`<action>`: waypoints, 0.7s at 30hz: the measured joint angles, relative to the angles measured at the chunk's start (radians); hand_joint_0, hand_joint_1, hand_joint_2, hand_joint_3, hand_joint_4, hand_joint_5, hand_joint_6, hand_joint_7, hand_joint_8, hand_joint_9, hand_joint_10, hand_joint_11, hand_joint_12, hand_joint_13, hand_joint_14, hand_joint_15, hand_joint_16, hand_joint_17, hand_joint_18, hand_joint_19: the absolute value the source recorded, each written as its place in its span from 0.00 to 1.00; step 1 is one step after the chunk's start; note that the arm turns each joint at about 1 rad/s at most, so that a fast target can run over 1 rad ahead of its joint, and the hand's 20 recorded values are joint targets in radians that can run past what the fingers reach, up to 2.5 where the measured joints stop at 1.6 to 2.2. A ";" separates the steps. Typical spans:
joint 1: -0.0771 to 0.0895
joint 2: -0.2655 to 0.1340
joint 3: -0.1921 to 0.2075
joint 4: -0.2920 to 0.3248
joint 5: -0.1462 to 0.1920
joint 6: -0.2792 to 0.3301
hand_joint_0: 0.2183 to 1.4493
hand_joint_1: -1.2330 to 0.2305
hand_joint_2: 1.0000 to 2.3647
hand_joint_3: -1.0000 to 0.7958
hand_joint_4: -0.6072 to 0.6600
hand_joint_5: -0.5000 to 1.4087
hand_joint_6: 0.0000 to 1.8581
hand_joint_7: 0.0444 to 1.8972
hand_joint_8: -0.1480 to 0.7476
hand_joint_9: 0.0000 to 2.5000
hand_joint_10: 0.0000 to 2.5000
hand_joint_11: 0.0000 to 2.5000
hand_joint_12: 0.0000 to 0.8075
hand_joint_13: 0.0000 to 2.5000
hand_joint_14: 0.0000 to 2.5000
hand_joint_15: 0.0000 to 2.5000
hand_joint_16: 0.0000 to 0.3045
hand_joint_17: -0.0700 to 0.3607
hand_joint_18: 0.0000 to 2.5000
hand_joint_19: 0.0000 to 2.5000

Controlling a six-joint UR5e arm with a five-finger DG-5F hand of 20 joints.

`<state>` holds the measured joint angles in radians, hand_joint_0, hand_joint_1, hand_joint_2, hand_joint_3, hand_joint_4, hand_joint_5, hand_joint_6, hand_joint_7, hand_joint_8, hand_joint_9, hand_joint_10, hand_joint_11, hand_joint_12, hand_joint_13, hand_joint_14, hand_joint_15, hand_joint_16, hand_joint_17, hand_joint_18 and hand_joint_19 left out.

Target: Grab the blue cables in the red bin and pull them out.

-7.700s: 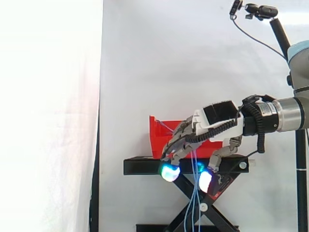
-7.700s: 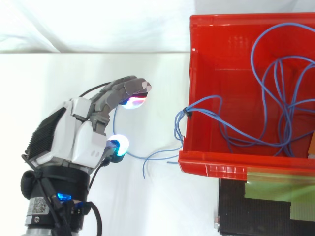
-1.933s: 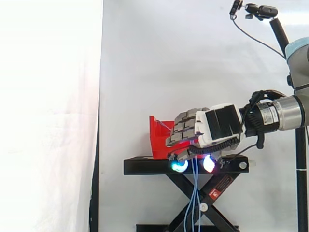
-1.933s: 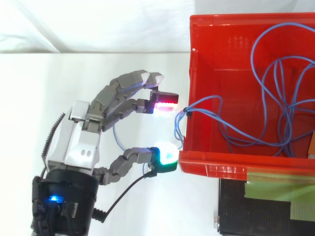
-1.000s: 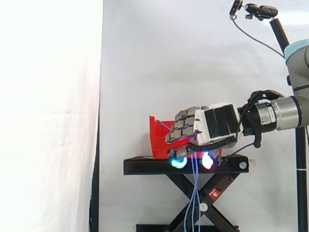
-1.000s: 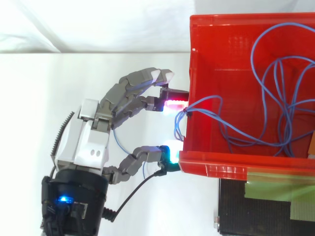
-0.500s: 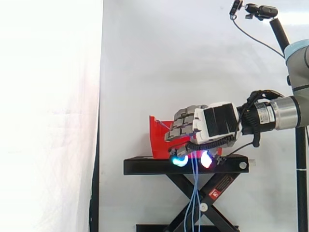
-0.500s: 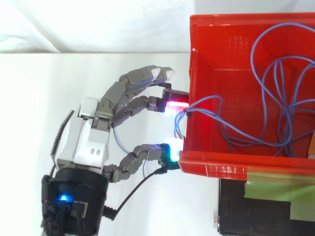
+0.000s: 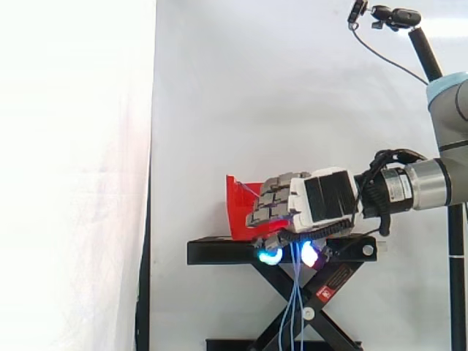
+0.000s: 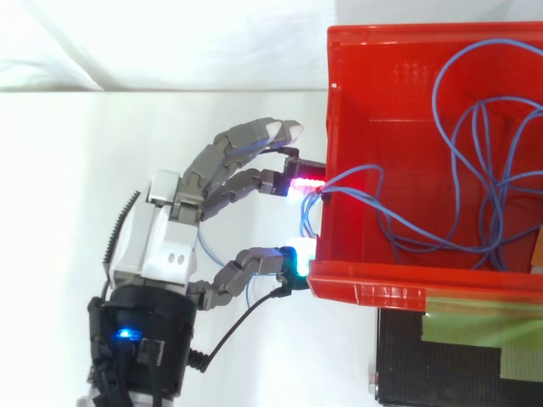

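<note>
Little of the job is done so far. Most of the blue cables (image 10: 321, 195) lie looped inside the red bin (image 10: 365, 293). One tied bunch crosses over the bin's near wall, and in the side view several strands hang straight down (image 9: 295, 300) past the black stand (image 9: 219, 252).

Your hand (image 10: 165, 246) is at that wall, outside the bin. The fingers (image 10: 246, 136) are spread and gently bent, tips just beside the wall above the tied bunch. The thumb (image 10: 246, 263) sits apart from them, its pad against the bin's corner. The draped strands run through the gap between thumb and fingers, but nothing is pinched. By my reading, the grab itself is yet to be made, and the whole pull after it.

Mind the edges. The bin wall stands directly ahead of the fingertips, so there is no room to go forward, and you can only close across the strands. In the side view the hand (image 9: 322, 197) sits low, with its glowing pads level with the stand's top plate, but there is open room below.

The open side is behind the hand, away from the bin, where the top view shows bare white ground. Pull that way. I judge the loops may catch on the wall's rim, and the hanging strands on the stand's crossed legs, so the bin could slide with them.
</note>
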<state>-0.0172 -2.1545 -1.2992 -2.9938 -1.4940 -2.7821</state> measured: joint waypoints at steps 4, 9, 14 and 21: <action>-0.001 -0.008 0.000 0.000 -0.008 0.000 0.44 0.12 0.00 0.00 0.49 0.66 0.02 0.39 0.38 0.23 0.01 0.18 0.39 0.25 0.01 0.18 0.15 0.41 0.19 0.23; -0.002 -0.008 0.000 -0.024 -0.010 0.000 0.44 0.12 0.00 0.00 0.48 0.66 0.02 0.39 0.38 0.22 0.01 0.18 0.39 0.25 0.01 0.19 0.15 0.41 0.19 0.23; -0.004 -0.009 0.001 -0.040 -0.011 0.000 0.44 0.12 0.00 0.00 0.49 0.67 0.02 0.38 0.38 0.22 0.01 0.18 0.39 0.25 0.01 0.19 0.15 0.41 0.19 0.23; -0.004 -0.009 0.007 -0.043 -0.015 -0.001 0.45 0.12 0.00 0.00 0.49 0.67 0.03 0.39 0.37 0.23 0.01 0.18 0.39 0.25 0.01 0.19 0.15 0.41 0.19 0.23</action>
<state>-0.0214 -2.1630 -1.2918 -3.0366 -1.5093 -2.7828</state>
